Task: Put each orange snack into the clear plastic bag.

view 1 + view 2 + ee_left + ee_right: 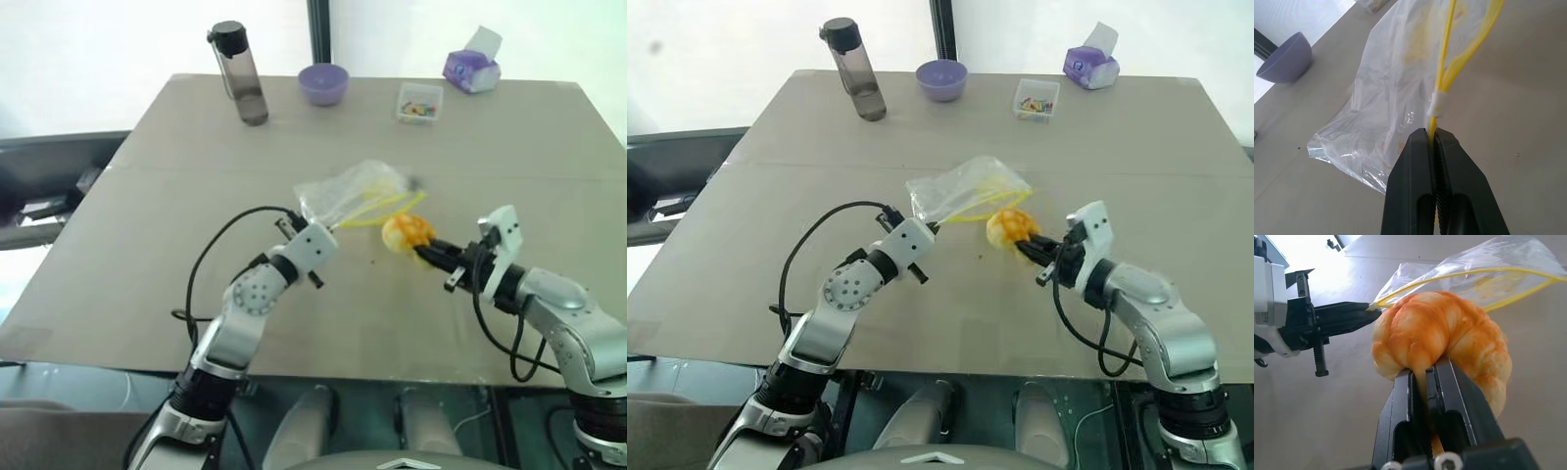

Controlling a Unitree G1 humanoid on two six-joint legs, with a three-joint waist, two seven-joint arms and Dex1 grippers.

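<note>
Your right end effector (1422, 382) is clamped on the orange snack (1442, 340), held above the desk (147, 196) just beside the clear plastic bag (353, 191). Your left end effector (1434, 142) pinches the bag's yellow strip. Next, push the snack through the mouth.

Bright, even daylight. Background beyond the desk (294, 127) at 12 o'clock blown out white. Shadows on the desk soft and faint. Head views slightly hazy. Right wrist view glares white at 11 o'clock; near fingers (1400, 426) sharp.
</note>
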